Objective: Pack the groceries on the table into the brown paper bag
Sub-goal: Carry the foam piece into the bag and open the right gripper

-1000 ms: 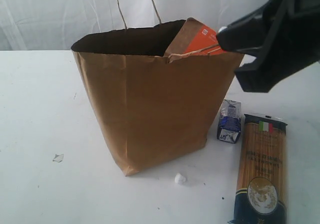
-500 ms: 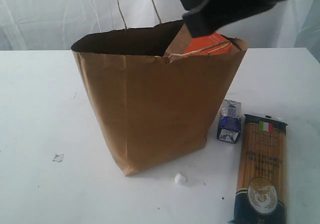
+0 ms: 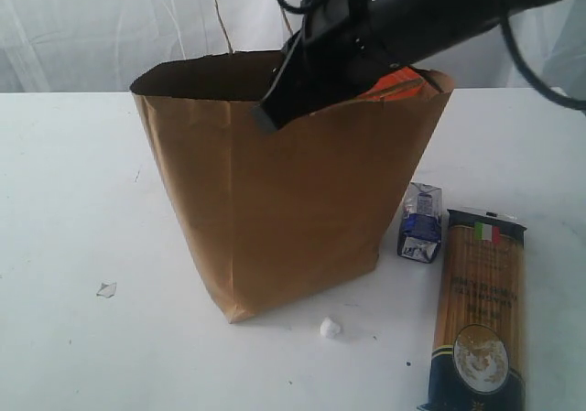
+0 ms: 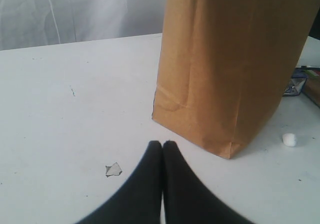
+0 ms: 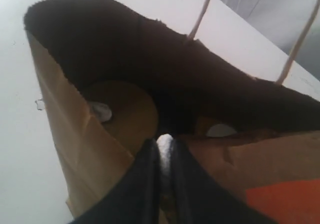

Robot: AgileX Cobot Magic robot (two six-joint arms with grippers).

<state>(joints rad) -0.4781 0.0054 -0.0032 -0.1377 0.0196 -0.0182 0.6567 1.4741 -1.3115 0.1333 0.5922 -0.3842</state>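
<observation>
Brown paper bag (image 3: 302, 200), right gripper (image 5: 162, 146) over its mouth
Fingers (image 5: 142, 189) together; snagging the brown pouch (image 3: 400, 83) at three o'clock could tip it.

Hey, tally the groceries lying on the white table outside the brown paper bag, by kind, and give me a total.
Small blue-and-white carton: 1
Long spaghetti pack with dark blue ends: 1
Total: 2

Upright paper bag (image 3: 302, 200), pouch (image 3: 403, 85) inside, carton (image 3: 421, 223), spaghetti (image 3: 481, 319) beside
</observation>
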